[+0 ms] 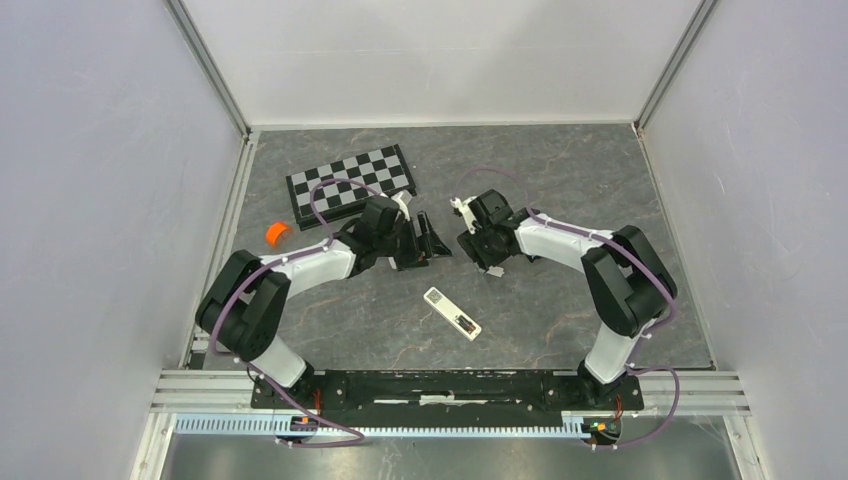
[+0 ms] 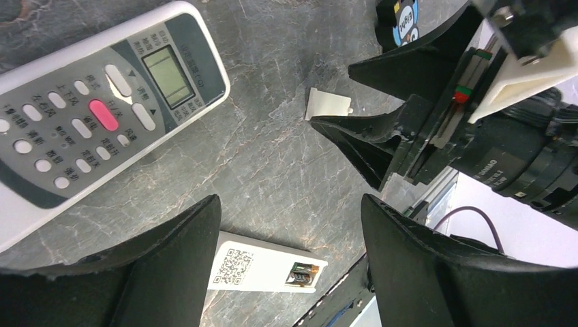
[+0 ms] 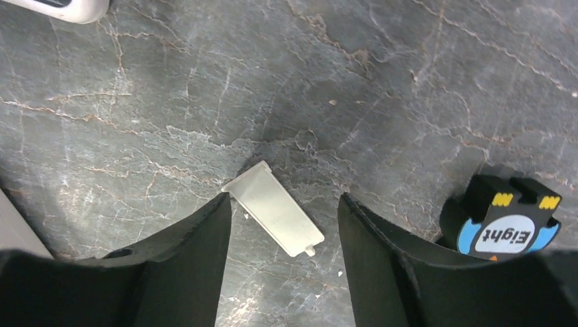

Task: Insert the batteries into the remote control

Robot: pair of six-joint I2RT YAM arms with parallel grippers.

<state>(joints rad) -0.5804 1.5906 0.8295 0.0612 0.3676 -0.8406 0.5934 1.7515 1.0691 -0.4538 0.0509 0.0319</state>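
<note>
Both apart, empty: left gripper [image 2: 290, 199] hovers, right gripper [image 3: 284, 201] straddles the thin cover [image 3: 272, 208] lying flat. The remote control [image 1: 452, 313] lies well apart from both, and a dark cell [image 2: 303, 274] seems seated in its open recess. Square wrist to cover's long edges, pinch low — thin, prob. slippery.

A dark grey, stone-patterned tabletop [image 1: 560, 180] with pale and rust-coloured veins forms the floor of the enclosure. Behind it rises a plain white back panel [image 1: 440, 50]. To its left stands a smooth pale grey left wall [image 1: 90, 200], and to its right a matching right wall [image 1: 780, 200]. Silver aluminium posts [image 1: 208, 65] slant up from its far corners. A ribbed aluminium rail [image 1: 190, 388] runs along its near edge. The light is soft and even, leaving only faint shadows on the tabletop.
</note>
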